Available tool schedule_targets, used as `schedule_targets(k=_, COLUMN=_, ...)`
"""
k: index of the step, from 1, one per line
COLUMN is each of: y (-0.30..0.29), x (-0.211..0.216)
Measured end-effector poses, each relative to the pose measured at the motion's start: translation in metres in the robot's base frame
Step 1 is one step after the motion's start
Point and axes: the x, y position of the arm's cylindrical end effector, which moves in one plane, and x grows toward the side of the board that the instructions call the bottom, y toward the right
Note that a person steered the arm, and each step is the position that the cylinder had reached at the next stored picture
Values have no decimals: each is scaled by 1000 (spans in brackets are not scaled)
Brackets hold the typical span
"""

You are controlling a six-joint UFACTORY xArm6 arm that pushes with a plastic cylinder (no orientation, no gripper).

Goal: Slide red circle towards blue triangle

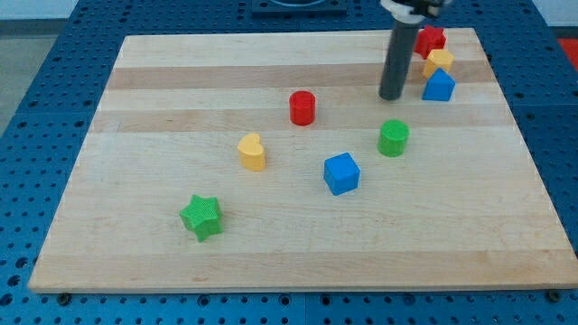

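The red circle [302, 107] stands on the wooden board, a little above the middle. The blue triangle [438, 86] sits near the view's top right, just below a yellow block [439, 60] and a red block [431, 40]. My tip [391, 96] rests on the board between the two, well to the right of the red circle and just left of the blue triangle. It touches neither.
A green circle [393, 138] lies below my tip. A blue cube [341, 173] sits right of centre, a yellow heart [252, 152] left of centre, and a green star [200, 217] at lower left. The board's edge [298, 289] borders a blue perforated table.
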Motion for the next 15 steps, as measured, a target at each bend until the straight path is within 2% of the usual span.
schedule_targets(k=1, y=18, x=-17)
schedule_targets(k=2, y=42, x=-8)
schedule_targets(k=5, y=43, x=51)
schedule_targets(k=6, y=18, x=58)
schedule_targets(k=7, y=-25, x=0)
schedule_targets(k=8, y=-89, x=-25)
schedule_targets(k=9, y=-148, x=-22)
schedule_targets(k=10, y=-149, x=31)
schedule_targets(k=11, y=-148, x=50)
schedule_targets(k=12, y=-118, x=57)
schedule_targets(k=14, y=-18, x=78)
schedule_targets(k=15, y=-35, x=78)
